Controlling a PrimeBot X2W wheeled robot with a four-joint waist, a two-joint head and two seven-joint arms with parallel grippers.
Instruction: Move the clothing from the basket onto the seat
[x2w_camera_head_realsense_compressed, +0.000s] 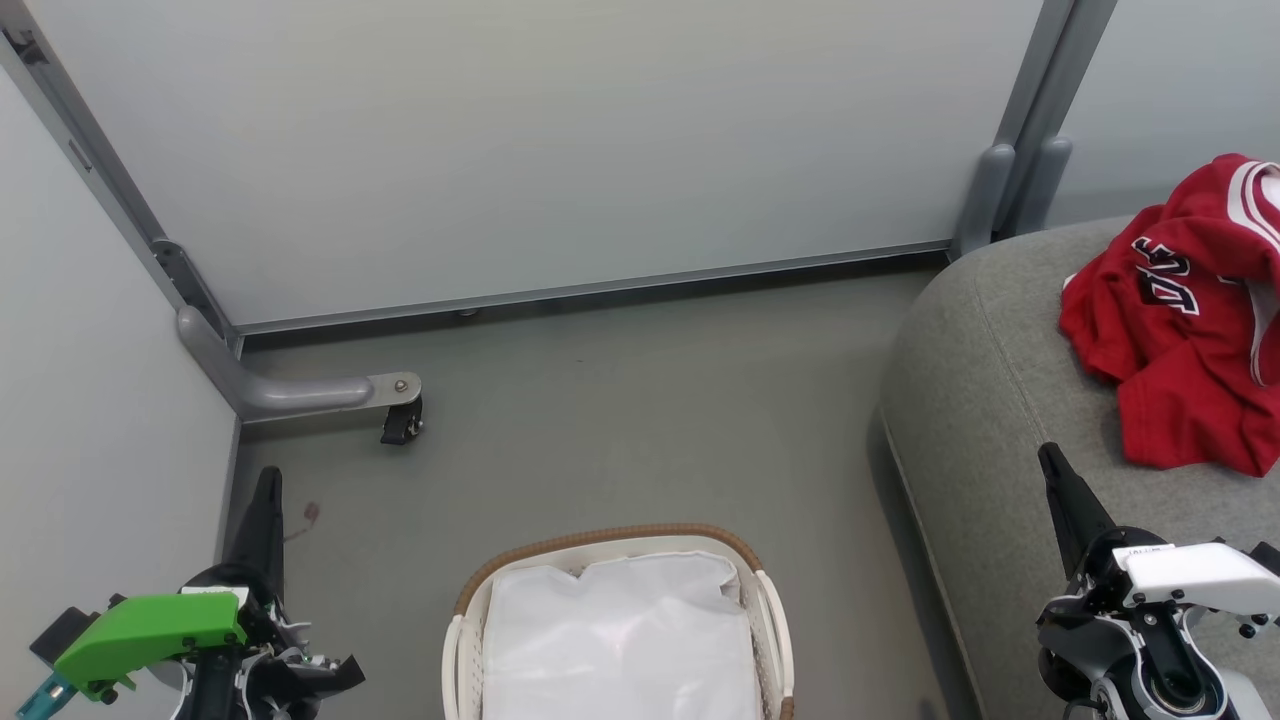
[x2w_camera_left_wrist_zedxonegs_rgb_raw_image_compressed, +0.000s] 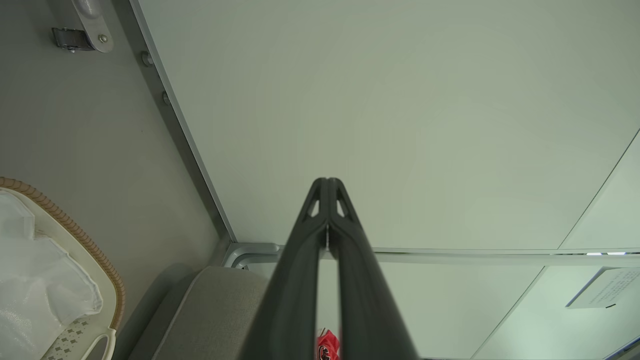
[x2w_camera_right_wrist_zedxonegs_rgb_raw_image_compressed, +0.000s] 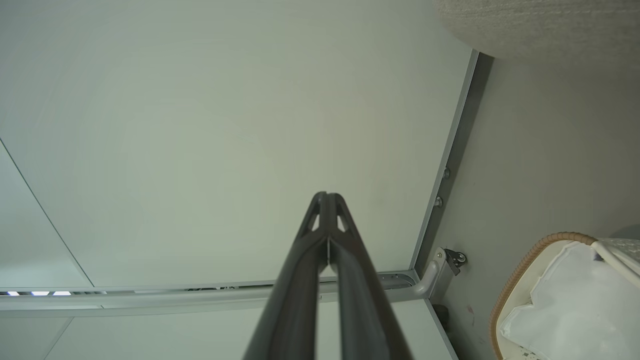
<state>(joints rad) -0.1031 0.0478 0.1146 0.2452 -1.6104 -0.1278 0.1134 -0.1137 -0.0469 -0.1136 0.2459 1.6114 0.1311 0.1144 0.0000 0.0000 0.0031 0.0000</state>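
Basket (x2w_camera_head_realsense_compressed: 600, 538): oval, white plastic with perforated sides and a brown woven rim, at the near edge of the head view. A white cloth liner (x2w_camera_head_realsense_compressed: 620, 630), thin and creased, lies loosely inside. No red fabric shows in it.

Left gripper (x2w_camera_head_realsense_compressed: 267, 490): left of the basket, over the floor. It has two long dark matte fingers tapering to a point, on a wrist with a bright green plastic cover (x2w_camera_head_realsense_compressed: 150, 630). The left wrist view shows the tips pressed together with nothing between them.

Right gripper (x2w_camera_head_realsense_compressed: 1055, 470): right of the basket, above the near part of the seat, with the same dark fingers and a white wrist cover (x2w_camera_head_realsense_compressed: 1200, 575). It is closed tip to tip and empty in the right wrist view.

Floor (x2w_camera_head_realsense_compressed: 620, 400): smooth, grey and matte, running from beyond the basket to the wall panels.

Seat (x2w_camera_head_realsense_compressed: 980, 400): right of the basket and beyond it. A large grey cushion of coarse woven fabric, with a rounded corner and a stitched seam along the edge.

Clothing (x2w_camera_head_realsense_compressed: 1190, 320): a bright red crumpled heap on top of the seat, well right of the basket and farther off. Black-and-white lettering and white trim show on the jersey. I cannot tell how many pieces are in the heap. It lies beyond the right gripper's tips and a little to their right, apart from them. It is well apart from the left gripper.

Farthest from the basket are pale smooth partition panels (x2w_camera_head_realsense_compressed: 550, 150) in grey metal frames. Beyond the basket to the left, a curved grey foot ends in a small black caster (x2w_camera_head_realsense_compressed: 402, 425).
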